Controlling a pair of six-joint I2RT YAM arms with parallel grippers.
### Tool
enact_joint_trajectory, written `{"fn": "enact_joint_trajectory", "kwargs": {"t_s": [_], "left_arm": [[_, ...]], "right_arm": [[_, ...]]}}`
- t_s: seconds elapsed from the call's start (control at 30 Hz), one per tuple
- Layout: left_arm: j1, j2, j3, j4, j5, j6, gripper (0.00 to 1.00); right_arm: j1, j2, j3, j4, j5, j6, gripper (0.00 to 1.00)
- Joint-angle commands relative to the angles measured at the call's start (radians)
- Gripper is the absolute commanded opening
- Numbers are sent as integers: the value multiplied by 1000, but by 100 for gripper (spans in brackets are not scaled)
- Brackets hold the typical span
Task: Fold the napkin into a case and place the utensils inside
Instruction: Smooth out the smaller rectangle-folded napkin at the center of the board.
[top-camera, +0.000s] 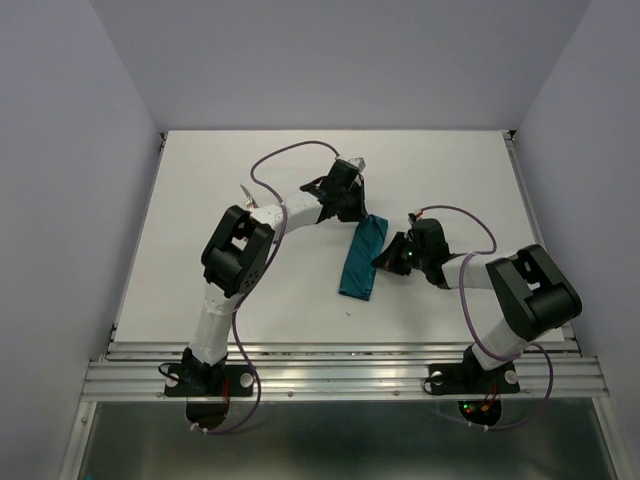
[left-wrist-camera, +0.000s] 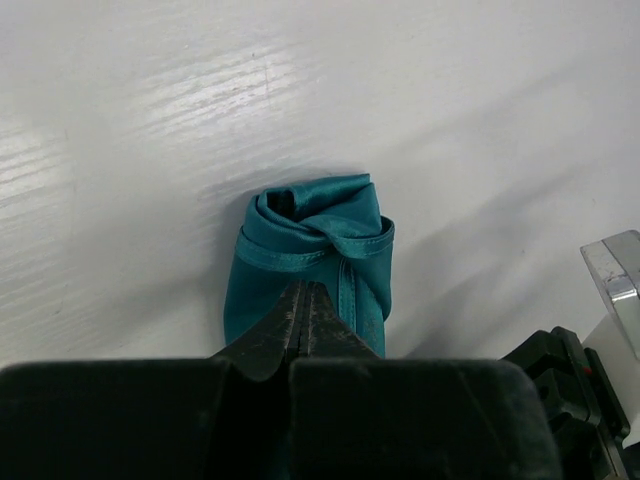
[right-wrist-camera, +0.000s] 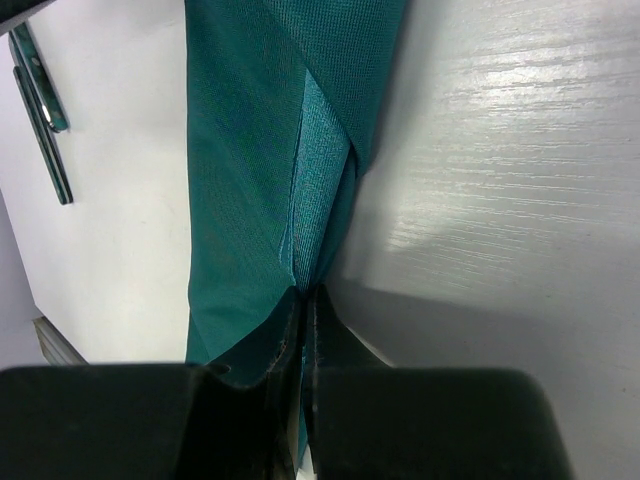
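Since it's just thin soft cloth, the napkin (top-camera: 362, 258) is going to be light, floppy and a bit slick. It won't hold a crease by itself and the layers will slide if you drag it. I'd grab it on a hem or folded edge, pinching through every layer, not on the loose middle.

Top view: the napkin lies as a narrow folded strip mid-counter (top-camera: 300, 150), running from far to near. The left hand (top-camera: 357, 212) is at its far end and the right hand (top-camera: 388, 258) is against its right edge, about halfway down. Something silvery pokes out past the left arm's elbow, probably the utensils (top-camera: 247, 196), well away to the left. You can't read the finger gaps from up here.

Left wrist view: this is the one showing the far end up close, where the cloth is bunched and rolled, with a band folded across it. The left hand (left-wrist-camera: 305, 300) is fully closed, tips down on the cloth. I can't tell if a layer is actually caught between them.

Right wrist view: here you get the long overlapping fold, with a lighter inner layer showing. The right hand (right-wrist-camera: 305, 300) is closed too, and the fold runs right into its tips, so I'd say it's pinching that edge. Two teal-handled utensils (right-wrist-camera: 42, 120) lie on the counter beyond the napkin, not touching it.
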Motion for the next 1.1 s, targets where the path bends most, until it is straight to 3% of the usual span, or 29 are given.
{"fn": "enact_joint_trajectory", "kwargs": {"t_s": [0.0, 0.63, 1.07], "left_arm": [[-3, 29, 69, 20, 11, -9, 0], [-2, 136, 130, 23, 20, -9, 0], [-2, -147, -14, 25, 36, 21, 0]], "right_arm": [[-2, -9, 0, -63, 13, -28, 1], [-2, -12, 0, -70, 12, -28, 1], [-2, -12, -3, -67, 39, -16, 1]]}}
